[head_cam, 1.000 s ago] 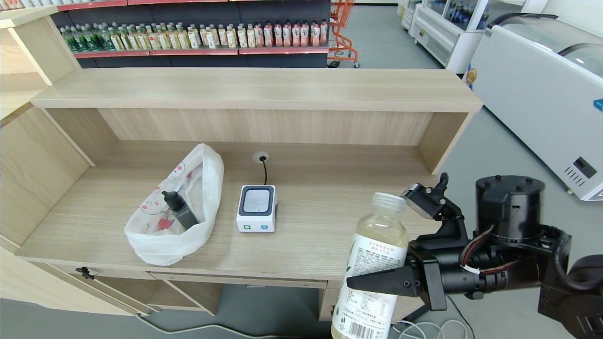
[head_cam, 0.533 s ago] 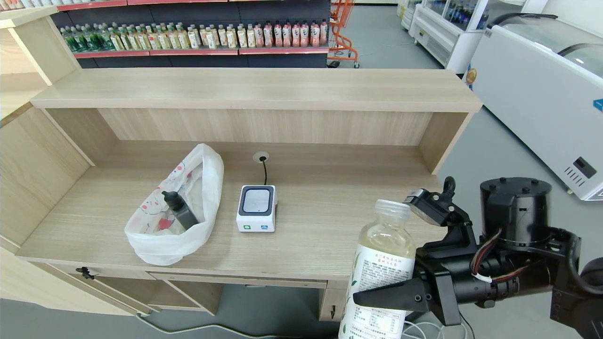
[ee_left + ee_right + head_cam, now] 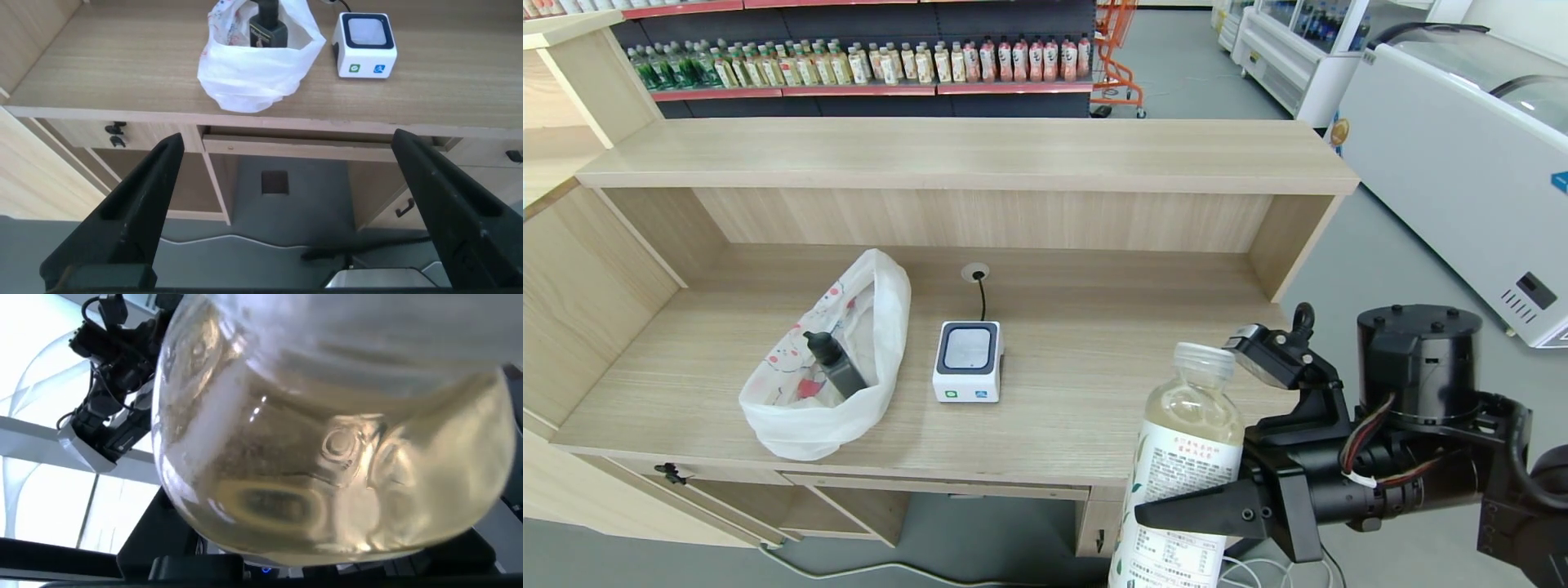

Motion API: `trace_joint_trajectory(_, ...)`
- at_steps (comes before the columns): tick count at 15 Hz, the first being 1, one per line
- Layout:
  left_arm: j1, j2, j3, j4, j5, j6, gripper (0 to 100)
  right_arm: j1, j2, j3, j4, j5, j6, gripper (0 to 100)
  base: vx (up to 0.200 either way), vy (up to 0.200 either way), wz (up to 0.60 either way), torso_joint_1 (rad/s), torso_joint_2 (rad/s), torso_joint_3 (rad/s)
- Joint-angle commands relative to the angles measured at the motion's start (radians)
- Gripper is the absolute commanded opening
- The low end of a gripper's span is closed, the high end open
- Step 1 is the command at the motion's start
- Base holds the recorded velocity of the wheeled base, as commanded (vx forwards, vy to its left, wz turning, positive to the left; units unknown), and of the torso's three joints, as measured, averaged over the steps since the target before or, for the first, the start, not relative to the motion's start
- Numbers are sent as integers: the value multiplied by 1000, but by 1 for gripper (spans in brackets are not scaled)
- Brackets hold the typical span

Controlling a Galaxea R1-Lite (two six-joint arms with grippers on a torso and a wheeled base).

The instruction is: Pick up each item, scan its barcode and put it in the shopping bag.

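Off the front edge of the wooden counter, the right gripper clasps an upright drink bottle; the left gripper hangs spread wide.

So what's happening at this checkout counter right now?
The right gripper holds an upright bottle of pale drink, jaws shut on its labelled body, off the near right corner of the wooden counter. The scanner sits mid-counter. The shopping bag lies to its left, with a dark bottle already inside. The left gripper hangs open and empty in front of the counter.
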Motion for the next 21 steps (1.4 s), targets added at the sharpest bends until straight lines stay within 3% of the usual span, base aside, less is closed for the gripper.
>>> trace_joint_trajectory(1, 0, 0, 0, 0, 0, 0, 100, 0, -2, 0, 3, 1, -1, 0, 0, 0, 0, 0, 0, 0)
trace_joint_trajectory(21, 0, 0, 0, 0, 0, 0, 100, 31, 32, -25, -27, -2, -2, 0, 0, 0, 0, 0, 0, 0)
